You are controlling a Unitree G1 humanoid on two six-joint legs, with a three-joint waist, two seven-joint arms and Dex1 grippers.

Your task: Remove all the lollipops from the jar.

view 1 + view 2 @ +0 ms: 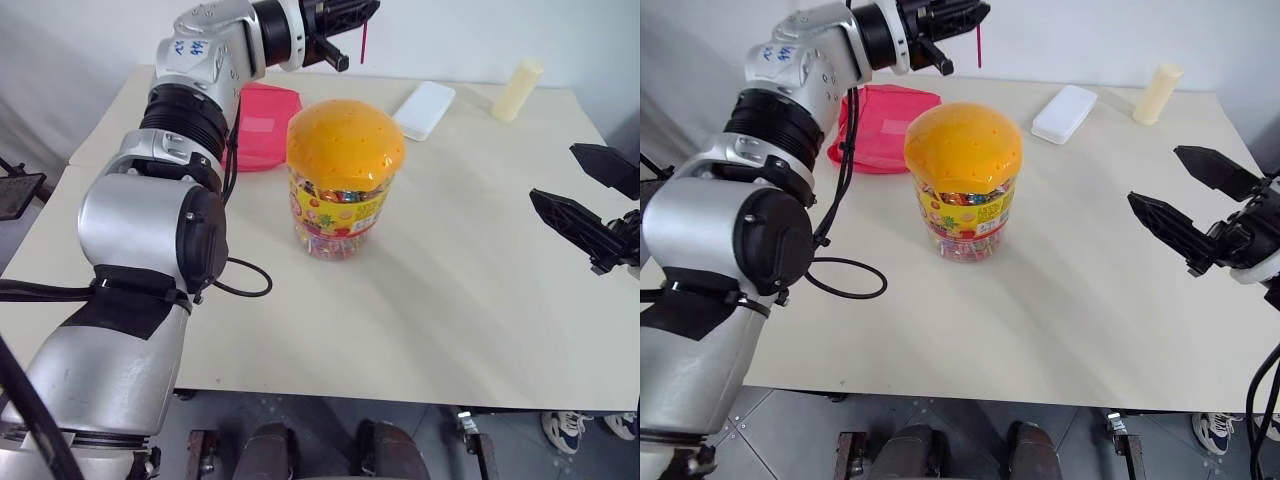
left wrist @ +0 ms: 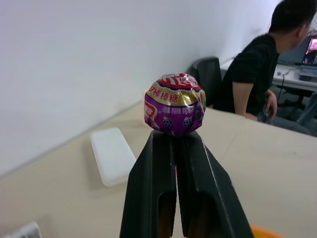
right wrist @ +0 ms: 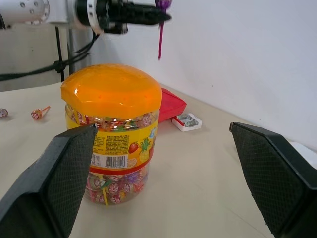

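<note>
The jar [image 1: 344, 178] is a clear plastic tub standing upright near the middle of the pale, smooth table [image 1: 450, 310]. Its domed orange lid [image 1: 345, 142] is dotted with tiny holes, a yellow label with fruit pictures wraps its wall, and many small wrapped candies show through the plastic.

The left gripper [image 2: 176, 144] is raised above the far side of the table, higher than the lid. Its two black fingers are pressed together on the thin stick of one purple lollipop [image 2: 175, 104]. The round head, in crinkled foil with gold and red print, sits just past the fingertips, and the reddish stick [image 3: 160, 40] hangs down below them.

Two more lollipops lie on the table in the right wrist view: an orange one [image 3: 37, 113] with its stick, and a purplish one [image 3: 3, 112] at the picture's edge.

The right gripper [image 1: 1185, 205] is held off to the right side of the table, well apart from the jar, its two textured black fingers spread wide with nothing between them.

Beyond the jar lie one pink fabric pouch [image 1: 262, 125], one flat white rounded box [image 1: 424, 108] and one pale yellow cylinder [image 1: 517, 89].
</note>
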